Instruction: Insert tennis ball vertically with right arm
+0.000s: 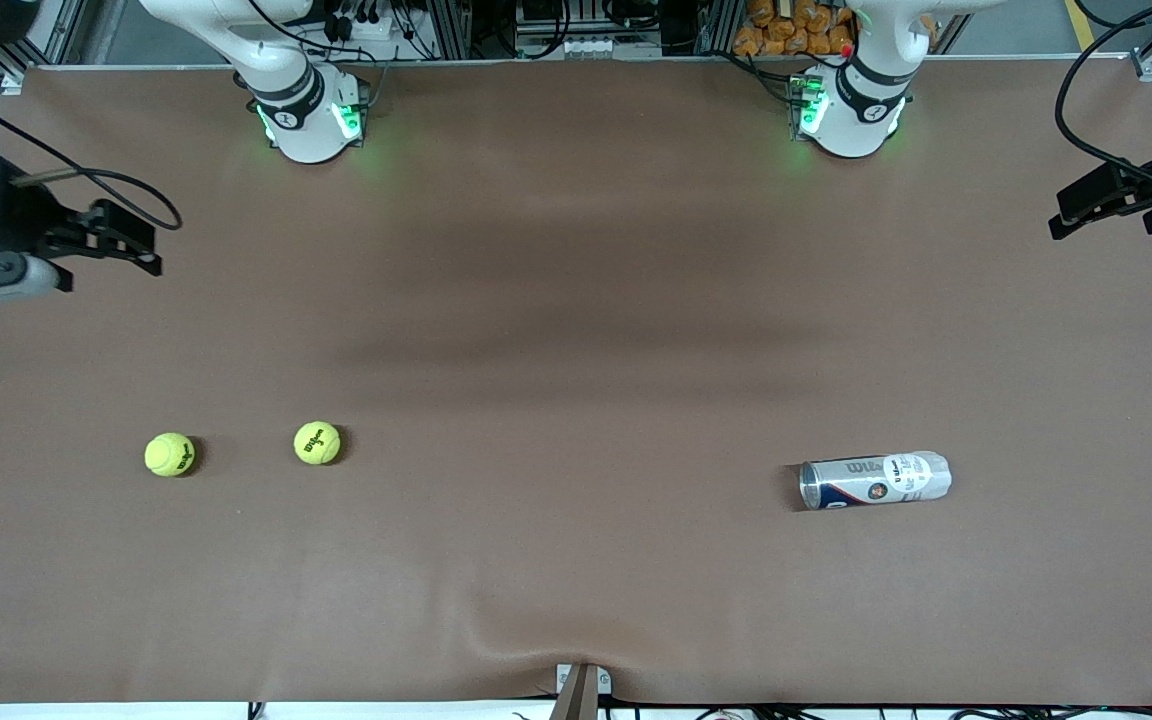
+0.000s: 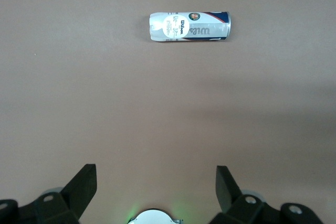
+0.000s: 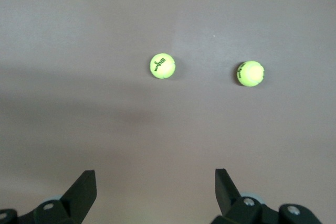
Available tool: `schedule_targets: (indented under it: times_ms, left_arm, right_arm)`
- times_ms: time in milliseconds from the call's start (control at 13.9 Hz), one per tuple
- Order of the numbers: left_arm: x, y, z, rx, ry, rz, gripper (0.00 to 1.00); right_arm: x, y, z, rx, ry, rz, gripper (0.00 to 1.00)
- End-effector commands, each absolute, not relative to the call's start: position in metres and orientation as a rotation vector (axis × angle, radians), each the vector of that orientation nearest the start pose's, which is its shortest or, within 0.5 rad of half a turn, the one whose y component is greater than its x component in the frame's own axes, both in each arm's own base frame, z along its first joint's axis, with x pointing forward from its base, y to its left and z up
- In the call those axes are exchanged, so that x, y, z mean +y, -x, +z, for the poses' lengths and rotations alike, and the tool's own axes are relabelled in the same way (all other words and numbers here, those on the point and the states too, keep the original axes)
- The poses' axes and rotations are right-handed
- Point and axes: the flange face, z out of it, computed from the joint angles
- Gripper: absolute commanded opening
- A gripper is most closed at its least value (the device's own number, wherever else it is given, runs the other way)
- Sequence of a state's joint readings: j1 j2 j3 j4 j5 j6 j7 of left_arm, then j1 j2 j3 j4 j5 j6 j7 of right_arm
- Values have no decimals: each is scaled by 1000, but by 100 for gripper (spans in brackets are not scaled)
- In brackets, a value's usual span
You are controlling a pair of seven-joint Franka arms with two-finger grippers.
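Two tennis balls lie on the brown surface [image 1: 576, 300] toward the right arm's end. The first tennis ball [image 1: 317, 443] sits closer to the middle of the surface; the second tennis ball [image 1: 170, 454] lies beside it, nearer that end's edge, and the two are apart. Both rest free, with nothing touching them.

The ball can [image 1: 875, 480] lies on its side toward the left arm's end, well apart from the balls and about as near the front camera as they are. Its open mouth cannot be made out with certainty.

The right end effector [image 1: 126, 240] hangs over the surface edge at its own end, farther from the front camera than the balls, its fingers [image 3: 84, 192] spread wide and holding nothing. The left end effector [image 1: 1111, 205] waits over the edge at its own end, its fingers apart and empty too.

By the look of it, the task has not begun: no ball is grasped and the can is not upright. The next move likely calls for the right arm to descend over one ball, centre the fingers around it and close. A vertical insertion would also seem to need the can stood up.
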State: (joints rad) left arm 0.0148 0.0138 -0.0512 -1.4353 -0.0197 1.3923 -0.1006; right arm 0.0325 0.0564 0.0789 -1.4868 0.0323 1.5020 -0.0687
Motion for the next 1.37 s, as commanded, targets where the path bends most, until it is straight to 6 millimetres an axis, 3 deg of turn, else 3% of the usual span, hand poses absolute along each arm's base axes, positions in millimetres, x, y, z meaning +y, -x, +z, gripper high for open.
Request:
schedule_targets:
  times_ms: [0,432,577,721,1081,1225,1297]
  left_arm:
    - [-24,-532,671,-92,3134,67,100]
    - [-25,-535,664,-60,3115,86,100]
    - [-30,-537,651,93,3103,129,100]
    - [-48,-537,634,225,3027,179,100]
    - [-101,-571,558,567,2823,366,100]
    - [-114,-587,512,676,2762,476,100]
    - [-117,-595,488,741,2712,526,100]
  right_arm:
    - [86,-558,633,-297,3091,45,100]
    - [61,-565,640,-243,3107,-6,100]
    - [45,-568,649,-202,3121,-36,100]
    - [37,-565,648,-196,3153,14,100]
    - [37,-565,646,-203,3157,24,100]
    - [40,-572,630,-204,3153,36,100]
    - [46,-579,611,-217,3150,36,100]
